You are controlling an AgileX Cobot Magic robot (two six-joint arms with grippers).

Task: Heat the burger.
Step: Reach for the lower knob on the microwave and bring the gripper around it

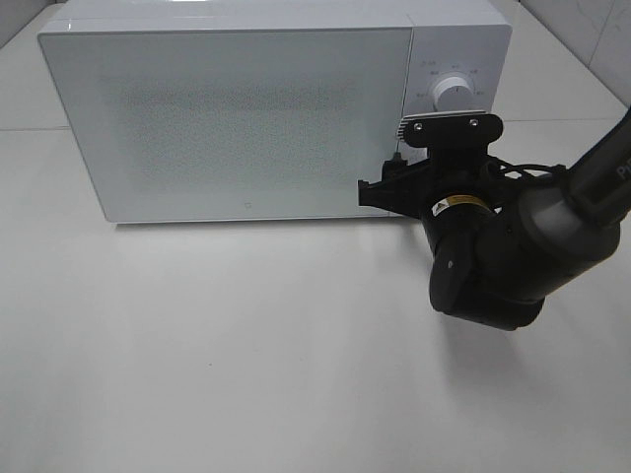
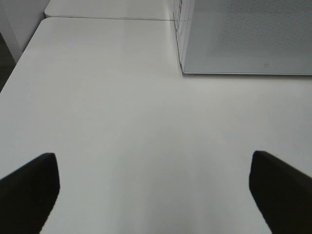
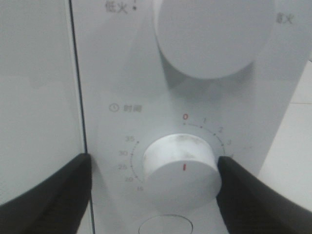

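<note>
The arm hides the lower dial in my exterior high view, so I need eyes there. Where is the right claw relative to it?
Observer: The right claw straddles the timer knob, jaws open, with a gap on the side toward the door.
Operator: What does the timer read?
Observer: Its red mark lines up with the 0.
Operator: And the left claw?
Observer: Open, hovering over the table near the microwave's front corner.
</note>
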